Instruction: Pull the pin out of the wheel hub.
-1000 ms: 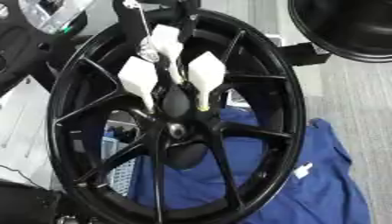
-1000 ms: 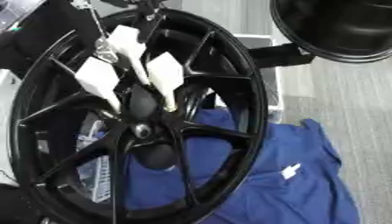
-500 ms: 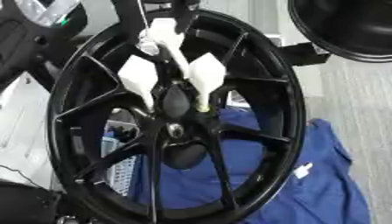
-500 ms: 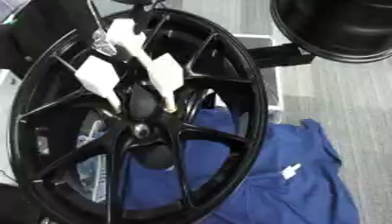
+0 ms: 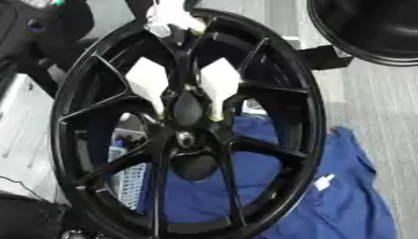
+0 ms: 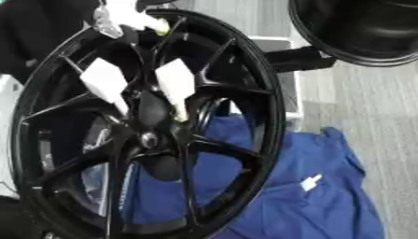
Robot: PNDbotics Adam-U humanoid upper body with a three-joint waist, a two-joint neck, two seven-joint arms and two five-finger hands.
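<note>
A black alloy wheel [image 5: 314, 116] is lying face up, its lower rim sitting against a blue cloth [image 5: 343, 205] that is lying over the grey floor. A second dark wheel [image 5: 367, 28] is showing at the far right corner.

The wheel hub [image 5: 186, 138] is showing as a small bright centre where the spokes meet. I cannot make out a pin sitting in it.

Up at the top edge of the rim, a white pin pulled from the wheel is held in a gripper. I am taking the gripper for the left hand [image 5: 173, 15], since a dark mass is reaching in from the upper left corner. The pin is now well apart from the hub.

Two more white shapes [image 5: 147, 86] are showing between the spokes above the hub.

The pull is looking nearly done, with only carrying the pin clear remaining.
</note>
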